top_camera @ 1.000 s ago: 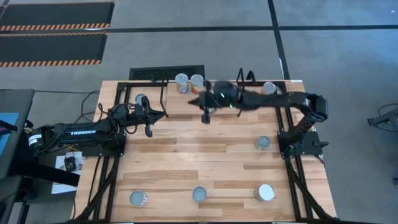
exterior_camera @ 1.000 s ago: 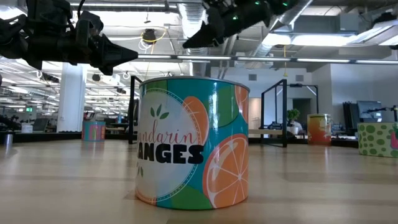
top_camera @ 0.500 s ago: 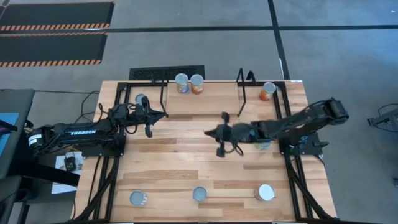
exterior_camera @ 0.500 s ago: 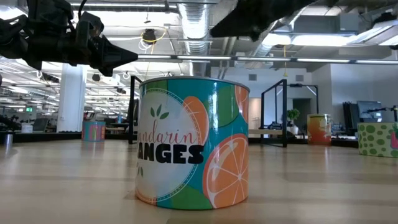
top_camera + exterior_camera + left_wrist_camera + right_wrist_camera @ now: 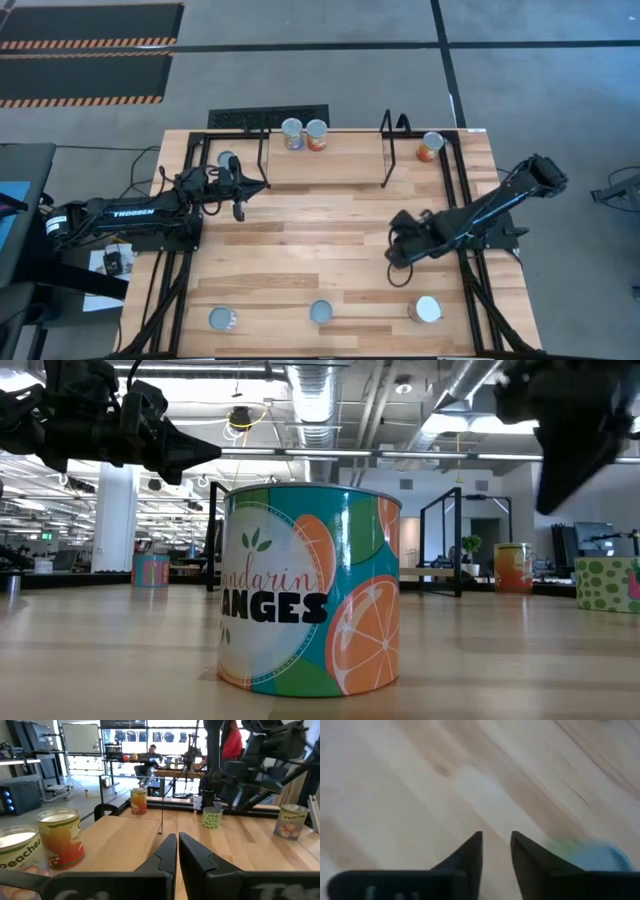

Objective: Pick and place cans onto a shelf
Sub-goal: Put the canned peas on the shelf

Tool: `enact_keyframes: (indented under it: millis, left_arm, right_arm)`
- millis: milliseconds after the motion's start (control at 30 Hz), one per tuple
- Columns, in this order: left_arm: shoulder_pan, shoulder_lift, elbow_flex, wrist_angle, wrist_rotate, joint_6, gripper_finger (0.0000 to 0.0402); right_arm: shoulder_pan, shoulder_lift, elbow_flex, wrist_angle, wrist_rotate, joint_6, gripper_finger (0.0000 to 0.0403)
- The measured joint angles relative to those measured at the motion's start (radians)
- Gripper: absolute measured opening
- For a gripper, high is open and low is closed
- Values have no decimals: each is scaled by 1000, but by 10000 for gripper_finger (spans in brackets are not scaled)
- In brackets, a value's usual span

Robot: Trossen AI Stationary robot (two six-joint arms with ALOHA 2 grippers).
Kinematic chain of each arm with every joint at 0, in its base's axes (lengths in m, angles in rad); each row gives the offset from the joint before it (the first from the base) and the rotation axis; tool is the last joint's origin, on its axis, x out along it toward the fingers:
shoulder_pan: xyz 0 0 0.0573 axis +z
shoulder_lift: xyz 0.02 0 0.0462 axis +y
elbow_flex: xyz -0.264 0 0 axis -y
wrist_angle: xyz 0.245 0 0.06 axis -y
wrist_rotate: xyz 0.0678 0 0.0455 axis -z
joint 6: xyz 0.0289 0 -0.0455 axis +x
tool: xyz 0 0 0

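The shelf (image 5: 330, 165) lies at the table's far middle, with two cans (image 5: 304, 134) upright on its far part. More cans stand on the table: far left (image 5: 227, 160), far right (image 5: 431, 146), and three along the near edge, the middle one (image 5: 310, 590) filling the low view. My right gripper (image 5: 396, 256) hovers open over bare wood right of centre, a blurred green-blue can (image 5: 587, 856) just beside it. My left gripper (image 5: 258, 185) waits shut and empty by the shelf's left frame.
Black wire frames (image 5: 390, 150) rise at both ends of the shelf. The wooden table (image 5: 300, 250) shows wide bare planks in its middle. Beyond its far edge, a person sits at a desk (image 5: 150, 757) in the room.
My right gripper has swept from the shelf's near edge toward the table's near right, dropping lower over the bare wood, with nothing in its fingers. The two cans stay upright on the shelf.
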Motion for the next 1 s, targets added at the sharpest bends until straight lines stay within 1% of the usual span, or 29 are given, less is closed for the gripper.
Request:
enact_keyframes:
  millis: [67, 167, 233, 333, 567, 767, 867, 1000]
  left_arm:
    - [0, 0, 0, -10, 0, 2, 6]
    - [0, 0, 0, -9, 0, 3, 6]
    - [0, 0, 0, -9, 0, 6, 6]
    - [0, 0, 0, -12, -1, 16, 6]
    - [0, 0, 0, -23, -2, 19, 6]
    - [0, 0, 0, -27, -2, 19, 6]
    - [0, 0, 0, -31, -3, 19, 6]
    - [0, 0, 0, -31, -3, 20, 6]
  right_arm:
    - [-13, 10, 0, -94, -52, 102, 154]
    - [-43, 26, 0, -192, -109, 184, 178]
    - [-70, 43, -7, -216, -141, 195, 184]
    - [-117, 74, -13, -229, -174, 174, 181]
    - [-217, 151, -28, -225, -226, 113, 144]
    - [-265, 205, -37, -165, -257, -7, 108]
    - [-280, 206, -36, -123, -262, -93, 76]
    - [-283, 203, 4, -88, -245, -210, 19]
